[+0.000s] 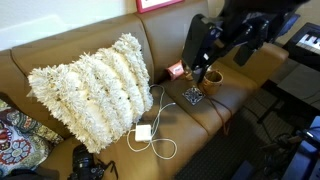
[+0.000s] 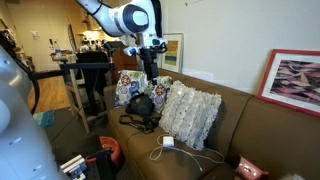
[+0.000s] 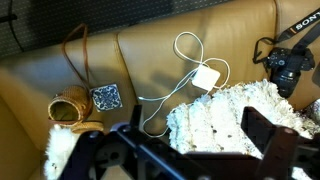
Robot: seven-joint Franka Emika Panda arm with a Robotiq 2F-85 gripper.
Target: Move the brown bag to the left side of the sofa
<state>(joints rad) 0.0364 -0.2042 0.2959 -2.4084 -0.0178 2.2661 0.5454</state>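
Observation:
The brown bag (image 1: 212, 78) is a small round tan basket with thin loop handles. It sits on the seat of the caramel leather sofa (image 1: 60, 55) toward its right end. In the wrist view the brown bag (image 3: 72, 108) stands upright at the left, its handle looping up the sofa (image 3: 170, 40). My gripper (image 1: 203, 57) hangs high above the seat, well away from the bag. In the wrist view the gripper (image 3: 198, 126) is open and empty, with the shaggy pillow between its fingers. It also shows in an exterior view (image 2: 150, 66).
A big shaggy cream pillow (image 1: 95, 85) fills the sofa's middle. A white charger with cable (image 1: 143, 132), a small dark patterned square (image 1: 192, 96), a red object (image 1: 176, 70) and a black camera (image 1: 88, 162) lie on the seat. Something white and fluffy (image 3: 60, 150) is beside the bag.

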